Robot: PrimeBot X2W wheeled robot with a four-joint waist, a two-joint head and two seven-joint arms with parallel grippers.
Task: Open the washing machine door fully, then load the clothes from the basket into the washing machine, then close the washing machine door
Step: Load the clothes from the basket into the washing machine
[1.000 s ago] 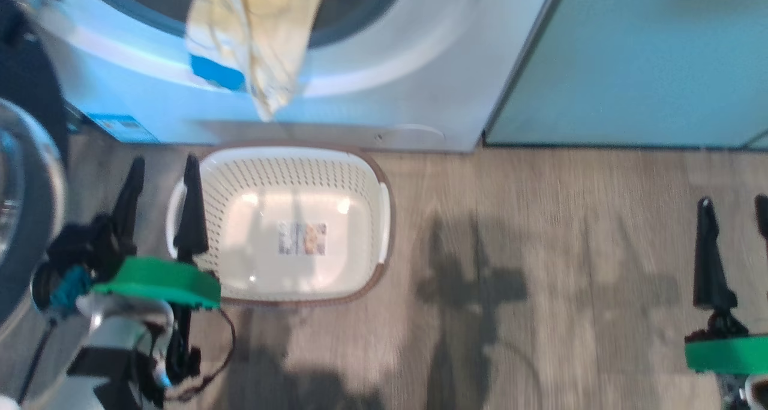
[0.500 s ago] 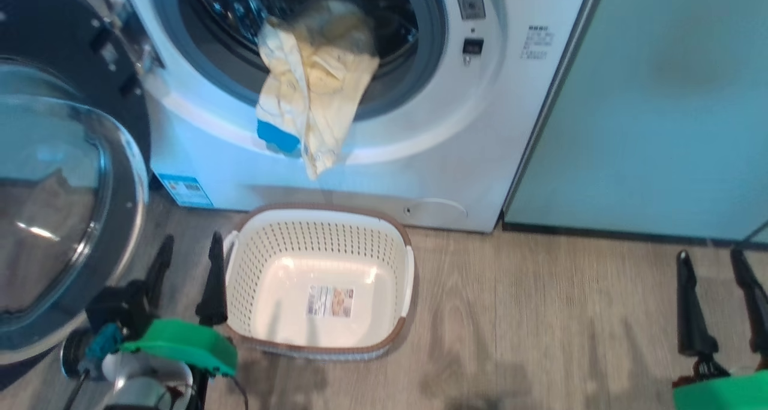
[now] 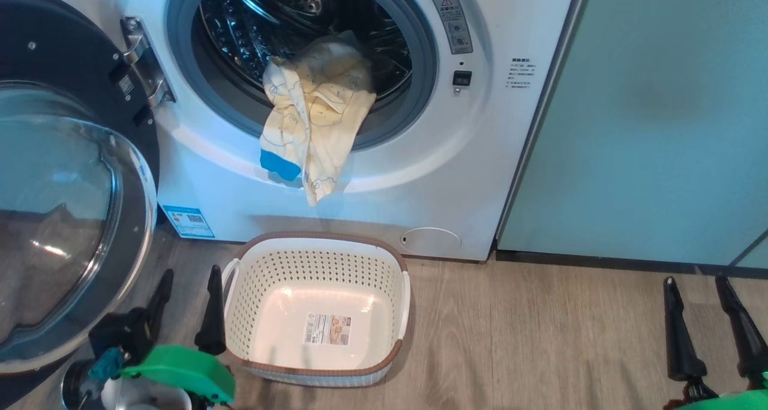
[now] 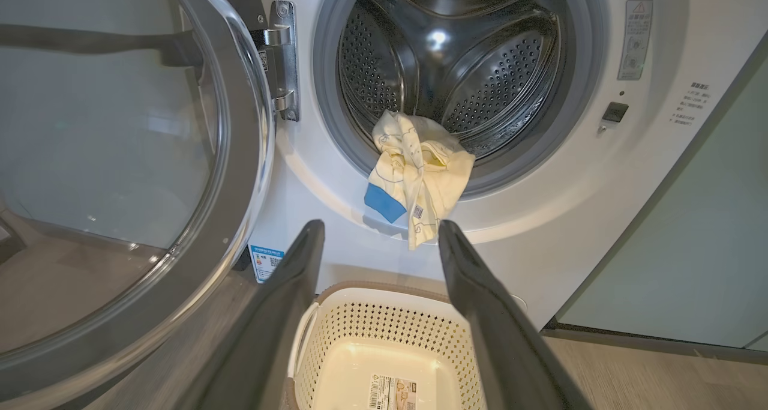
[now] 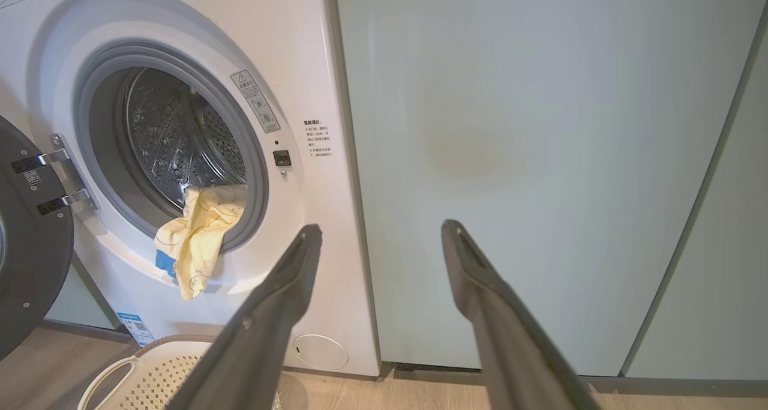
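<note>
Your left gripper (image 3: 189, 275), fingers spread and holding nothing beside the basket (image 3: 324, 237), is the nearer one: the clothes (image 3: 315, 110) hang at its one o'clock, long axis twelve-to-six over the seal of the washing machine (image 3: 480, 158) (half inside, half out), while the right gripper (image 3: 695, 281) also gapes.

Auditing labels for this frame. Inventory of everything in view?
washer: one, white, ahead
door: one, black with a clear window, swung open at left
drum: one, steel, inside washer
clothes: one heap, pale yellow with a blue patch, draped over the drum's lip, hanging down the washer front
basket: one, cream with a brown rim, on floor below the clothes
label: one, white, on basket bottom
sticker: one, blue-bordered, low on washer
cabinet: one seen whole, pale green, right of washer
floor: grey-brown wood
left end effector: one, dark, open, beside basket
right end effector: one, dark, open, lower right
</note>
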